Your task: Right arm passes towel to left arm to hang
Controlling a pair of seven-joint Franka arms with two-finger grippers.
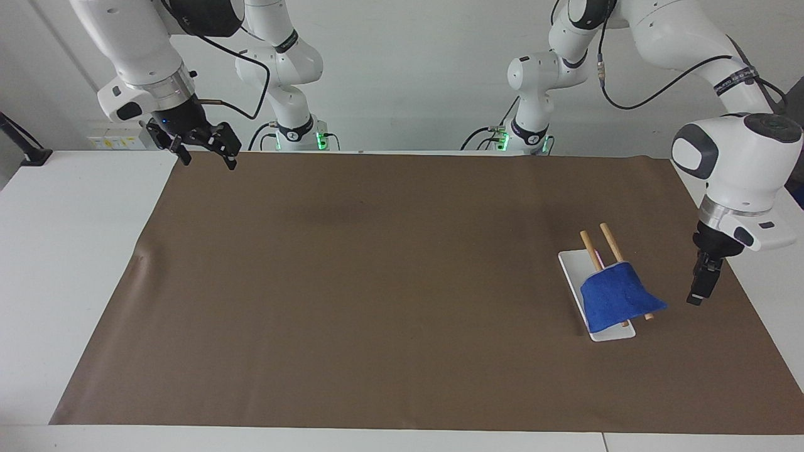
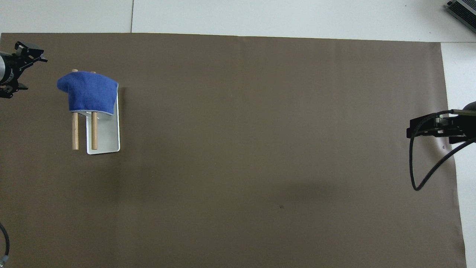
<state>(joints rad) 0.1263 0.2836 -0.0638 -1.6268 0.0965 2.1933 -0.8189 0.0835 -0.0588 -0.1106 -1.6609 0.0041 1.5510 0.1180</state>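
The blue towel (image 1: 619,301) hangs draped over two wooden rods (image 1: 608,242) on a white base (image 1: 573,267), toward the left arm's end of the table. It also shows in the overhead view (image 2: 91,93), covering the rods' (image 2: 75,130) ends farther from the robots. My left gripper (image 1: 696,296) is open and empty, raised over the mat beside the towel and apart from it; it also shows in the overhead view (image 2: 31,72). My right gripper (image 1: 207,150) is open and empty, raised over the mat's edge at the right arm's end, where that arm waits.
A brown mat (image 1: 377,282) covers most of the white table (image 1: 69,251). The right gripper (image 2: 412,132) and its cable show at the mat's edge in the overhead view.
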